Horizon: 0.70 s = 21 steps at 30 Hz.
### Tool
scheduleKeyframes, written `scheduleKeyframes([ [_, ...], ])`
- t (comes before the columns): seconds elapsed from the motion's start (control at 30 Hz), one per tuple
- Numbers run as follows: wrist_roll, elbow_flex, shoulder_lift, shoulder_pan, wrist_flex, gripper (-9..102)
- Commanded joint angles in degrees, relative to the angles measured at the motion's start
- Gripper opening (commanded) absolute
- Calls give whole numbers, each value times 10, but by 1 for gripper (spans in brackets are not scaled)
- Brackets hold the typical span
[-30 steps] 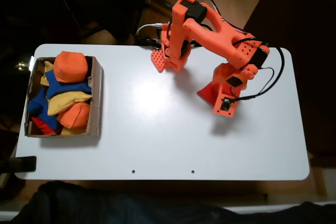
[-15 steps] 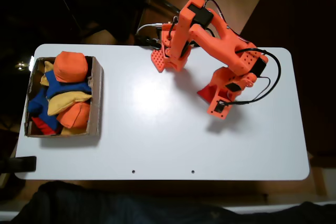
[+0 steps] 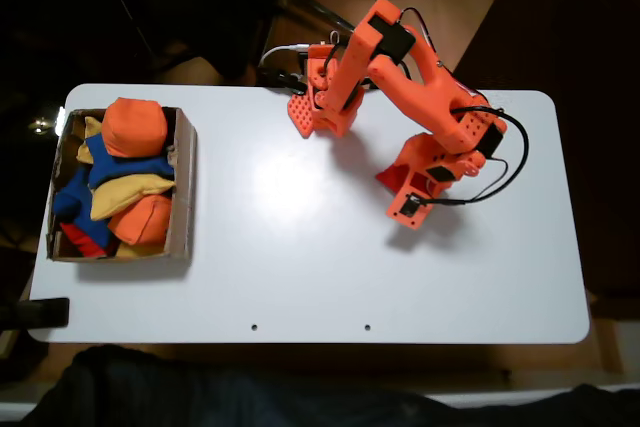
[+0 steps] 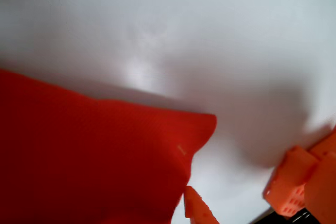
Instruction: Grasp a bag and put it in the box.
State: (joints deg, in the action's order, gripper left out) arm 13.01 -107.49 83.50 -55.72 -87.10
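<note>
While the orange arm (image 3: 400, 77) bends over the right part of the white table (image 3: 300, 267) in the fixed view, it hides most of the red bag (image 3: 388, 179); just 1 red corner peeks out on the arm's left. Up close in the wrist view the bag (image 4: 89, 161) lies on the table, cut off at the left and bottom edges. Whether the gripper (image 3: 408, 209) is wide or closed, I cannot tell. Far left sits the brown box (image 3: 183, 182), full of orange, blue and yellow bags (image 3: 130, 177).
</note>
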Motion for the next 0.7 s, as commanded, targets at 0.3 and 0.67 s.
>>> scheduleKeyframes([
  [0.3,-23,6,-30,2,18,71],
  [0.67,-25,5,-62,-4,22,66],
])
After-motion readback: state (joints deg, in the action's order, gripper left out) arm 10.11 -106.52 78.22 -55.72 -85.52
